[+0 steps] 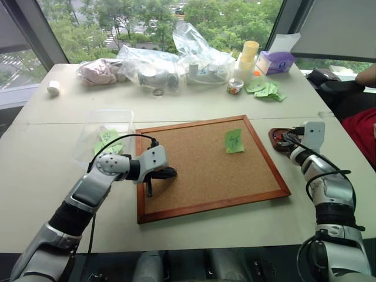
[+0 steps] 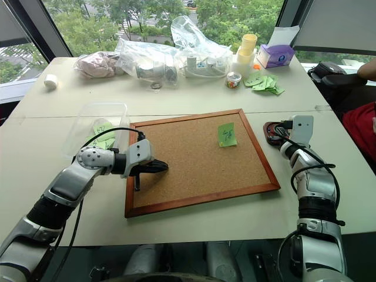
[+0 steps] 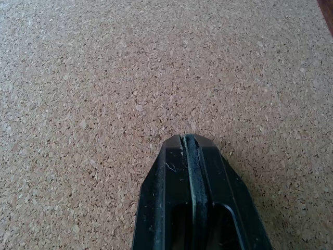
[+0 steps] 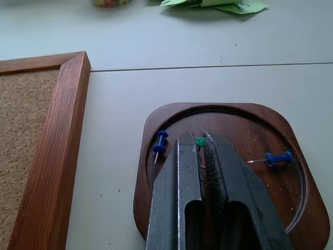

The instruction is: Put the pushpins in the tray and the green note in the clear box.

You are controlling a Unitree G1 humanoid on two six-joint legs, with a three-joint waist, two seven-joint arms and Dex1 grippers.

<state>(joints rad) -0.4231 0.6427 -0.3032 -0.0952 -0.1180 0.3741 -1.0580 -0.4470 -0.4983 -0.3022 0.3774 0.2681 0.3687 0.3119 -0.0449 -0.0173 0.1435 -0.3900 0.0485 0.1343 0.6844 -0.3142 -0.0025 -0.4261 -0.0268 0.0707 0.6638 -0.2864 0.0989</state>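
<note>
Plastic bags and loose green slips crowd the table's far side.

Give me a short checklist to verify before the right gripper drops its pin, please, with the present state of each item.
1. Right gripper above the tray: ok.
2. Green pushpin pinched at its fingertips: ok.
3. Two blue pushpins already in the tray: ok.
4. Green note off the corkboard: not ok, it lies there.
5. Left gripper shut, empty, over the corkboard: ok.
6. Clear box reachable: cannot tell.

White table, big windows, daylit trees outside
</note>
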